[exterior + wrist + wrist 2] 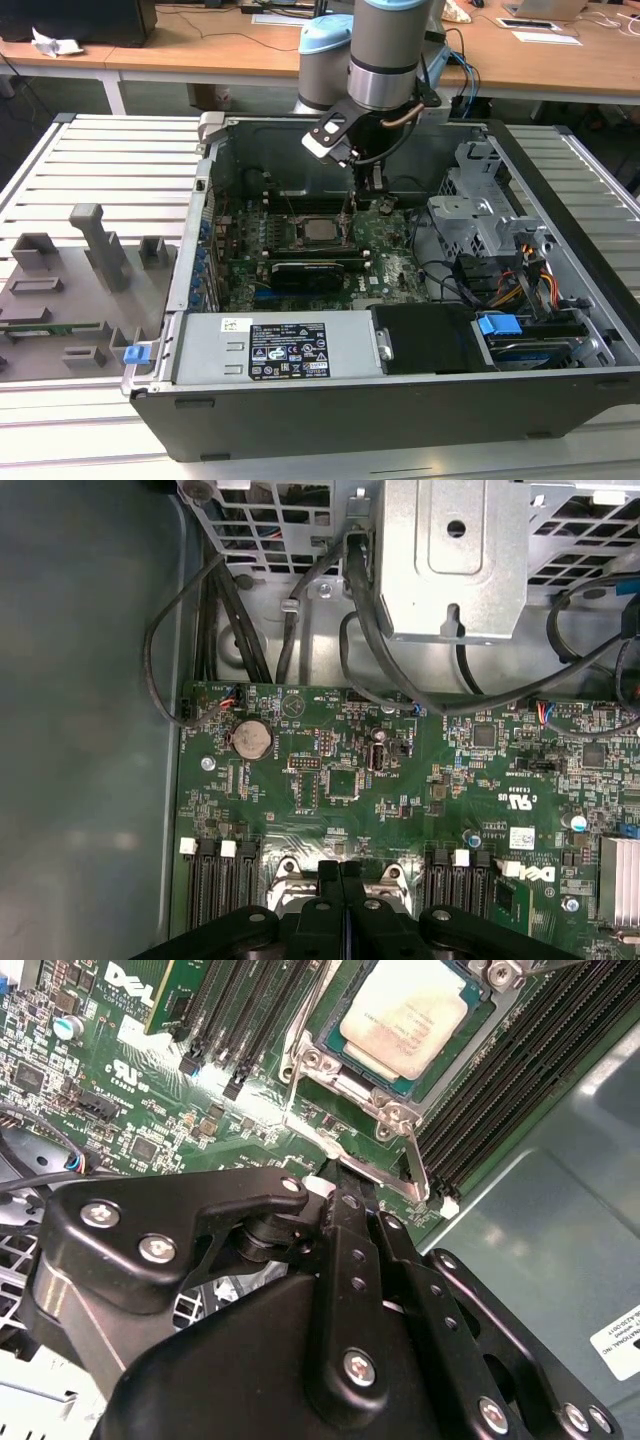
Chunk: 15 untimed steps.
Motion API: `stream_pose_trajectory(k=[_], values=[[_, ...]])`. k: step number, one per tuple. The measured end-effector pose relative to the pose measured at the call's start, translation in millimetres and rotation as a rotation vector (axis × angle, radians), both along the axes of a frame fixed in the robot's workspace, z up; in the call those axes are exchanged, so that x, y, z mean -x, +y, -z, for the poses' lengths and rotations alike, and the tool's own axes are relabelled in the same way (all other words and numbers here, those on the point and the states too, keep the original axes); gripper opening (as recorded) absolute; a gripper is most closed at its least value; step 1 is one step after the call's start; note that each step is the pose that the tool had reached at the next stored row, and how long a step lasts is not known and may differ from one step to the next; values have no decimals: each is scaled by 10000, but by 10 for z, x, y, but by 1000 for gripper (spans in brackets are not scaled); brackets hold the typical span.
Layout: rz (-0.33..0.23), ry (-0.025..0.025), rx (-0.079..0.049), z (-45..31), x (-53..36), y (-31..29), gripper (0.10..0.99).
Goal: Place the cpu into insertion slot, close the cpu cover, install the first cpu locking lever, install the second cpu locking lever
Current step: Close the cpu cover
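Observation:
The cpu [405, 1015], with its silvery-grey top, lies in the insertion slot [300, 230] on the green board. The silvery cpu cover [318, 1062] stands open at the side of the socket. One thin locking lever [291, 1055] runs along one side of the socket and the raised cover [415, 1165] along the adjoining side. My black gripper [340, 1172] hovers at the socket's corner, fingers pressed together, with its tips right by the raised cover's free edge. In the first wrist view the shut fingers [327, 880] sit between two metal lugs of the cover. The exterior view shows the gripper [350, 210] just right of the cpu [318, 231].
Long black memory slots [500, 1070] flank the socket on both sides. A black card [305, 270] lies in front of the socket. A metal drive cage [480, 215] and cable bundles [350, 590] stand to the exterior view's right. The case walls [400, 400] enclose the board.

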State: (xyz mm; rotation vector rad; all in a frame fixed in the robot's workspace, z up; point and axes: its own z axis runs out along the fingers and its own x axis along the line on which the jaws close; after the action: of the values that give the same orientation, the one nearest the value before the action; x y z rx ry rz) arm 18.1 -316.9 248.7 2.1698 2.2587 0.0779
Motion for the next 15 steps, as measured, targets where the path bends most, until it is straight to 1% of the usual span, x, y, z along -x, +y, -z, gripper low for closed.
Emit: stream_pose_trajectory(k=[15], values=[[0,0,-1,0,31,0,106]])
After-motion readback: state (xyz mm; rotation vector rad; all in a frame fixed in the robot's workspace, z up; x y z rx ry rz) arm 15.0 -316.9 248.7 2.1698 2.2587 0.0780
